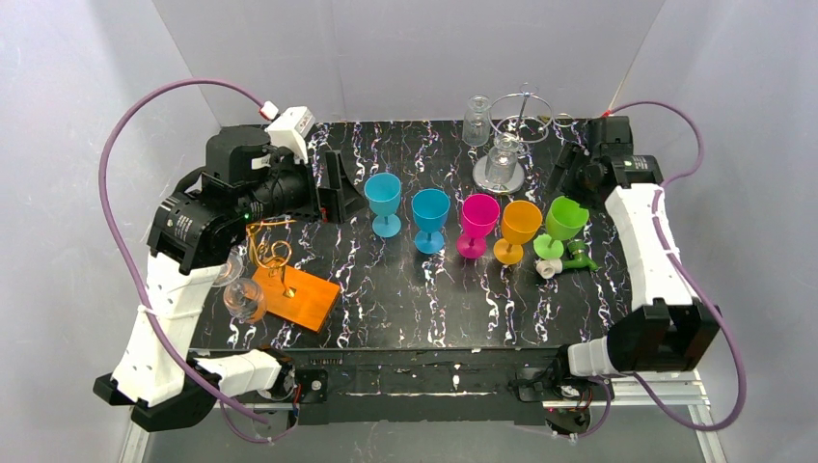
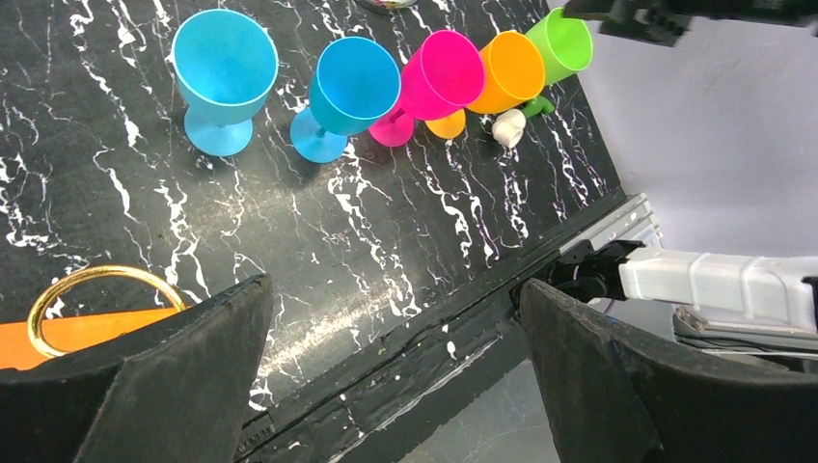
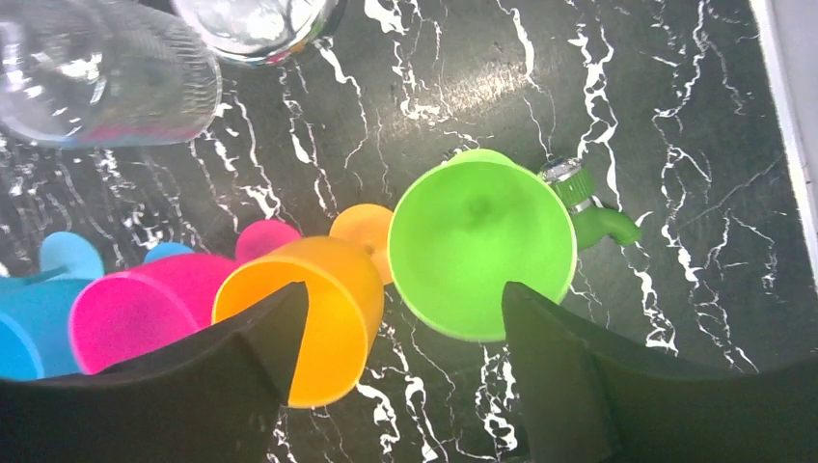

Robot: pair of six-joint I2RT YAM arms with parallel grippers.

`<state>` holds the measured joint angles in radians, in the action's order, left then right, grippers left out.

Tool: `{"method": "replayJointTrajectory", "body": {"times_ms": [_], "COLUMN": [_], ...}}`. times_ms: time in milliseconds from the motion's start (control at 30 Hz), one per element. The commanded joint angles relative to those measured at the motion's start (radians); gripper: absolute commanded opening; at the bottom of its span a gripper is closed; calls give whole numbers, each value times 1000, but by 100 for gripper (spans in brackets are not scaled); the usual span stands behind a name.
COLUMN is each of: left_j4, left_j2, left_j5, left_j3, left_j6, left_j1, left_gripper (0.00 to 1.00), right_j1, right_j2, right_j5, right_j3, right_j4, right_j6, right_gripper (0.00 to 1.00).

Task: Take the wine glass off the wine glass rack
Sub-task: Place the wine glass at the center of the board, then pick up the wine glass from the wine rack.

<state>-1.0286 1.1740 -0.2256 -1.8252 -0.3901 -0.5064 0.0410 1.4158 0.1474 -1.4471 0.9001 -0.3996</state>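
Spread and empty, the left pincer (image 2: 394, 289) hovers beside the gold wire rack (image 1: 273, 253) on its orange slab (image 1: 307, 299); a clear wine glass (image 1: 244, 299) hangs at that rack's left. Right pincer (image 3: 403, 289), also spread, overhangs a lime-green plastic goblet (image 3: 473, 241) well right of it.

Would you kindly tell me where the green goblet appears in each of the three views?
Top external: green goblet, right end of the coloured row.
Left wrist: top right, far end of the row.
Right wrist: centre of the picture, seen from above.
Shared landmark: the orange goblet right beside it.
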Motion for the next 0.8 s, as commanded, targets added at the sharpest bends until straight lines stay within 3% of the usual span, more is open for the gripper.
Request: {"method": "replayJointTrajectory", "body": {"times_ms": [0, 133, 400, 767], "left_j4": [-49, -100, -221, -522], "left_j2": [-46, -106, -177, -170], "left_j5": [58, 180, 548, 927], "left_j3": [6, 15, -24, -219], "left_j6": [0, -5, 18, -56], "left_j1": [-4, -5, -21, -21], "left_gripper": [99, 99, 99, 99], "right_j1": [7, 31, 167, 537], "right_j2": [-139, -253, -416, -334], "right_j5": [-22, -116, -268, -154], "right_j3": [-73, -42, 25, -103], "right_j4": [68, 101, 137, 172], "right_j6": [44, 51, -14, -5], "right_gripper": [86, 97, 98, 98]}}
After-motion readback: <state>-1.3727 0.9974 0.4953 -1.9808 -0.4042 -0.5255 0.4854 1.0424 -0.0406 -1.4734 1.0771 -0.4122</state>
